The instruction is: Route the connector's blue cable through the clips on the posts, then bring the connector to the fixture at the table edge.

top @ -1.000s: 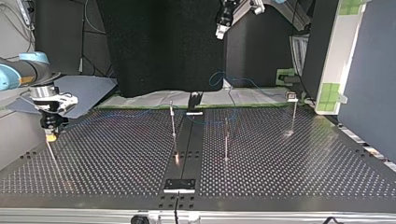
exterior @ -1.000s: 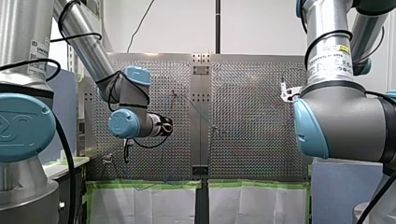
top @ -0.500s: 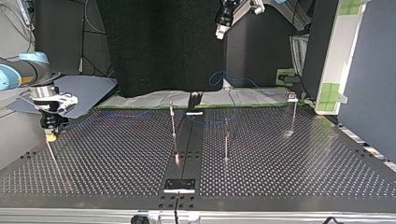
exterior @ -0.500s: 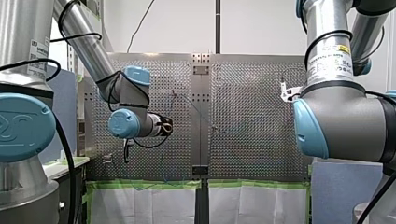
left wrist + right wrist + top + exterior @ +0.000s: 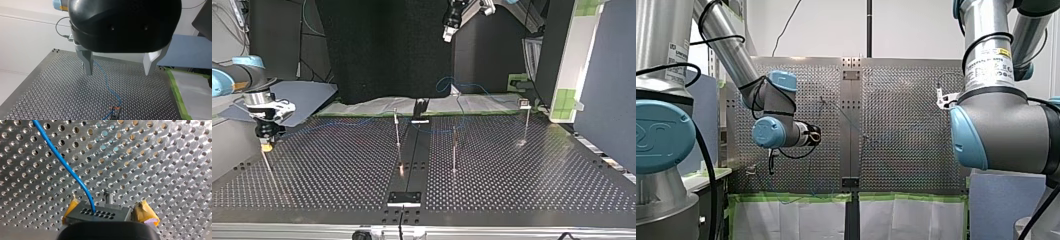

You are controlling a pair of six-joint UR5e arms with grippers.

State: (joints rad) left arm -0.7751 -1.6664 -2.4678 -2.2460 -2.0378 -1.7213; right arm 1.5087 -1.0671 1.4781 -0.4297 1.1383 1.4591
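Two yellow pads point(image 5: 144, 213) of my right gripper point(image 5: 108, 212) are clamped on the short ends of the dark grey, many-holed rectangular connector point(image 5: 86, 213), so its long axis runs from pad to pad. In the top view this gripper point(image 5: 265, 141) hangs low over the perforated metal tabletop point(image 5: 522, 190), close to the edge at that view's left. The thin blue cable point(image 5: 62, 162) leaves the connector's outer face and runs away from the gripper over the holes, toward the thin upright metal posts point(image 5: 397, 131) near the tabletop's middle. By my judgement, the next move depends on that direction, since the posts lie along the cable's own line. My left gripper point(image 5: 119, 66) is high above the far edge, metal fingers wide apart and empty, so my right arm is the nearer.
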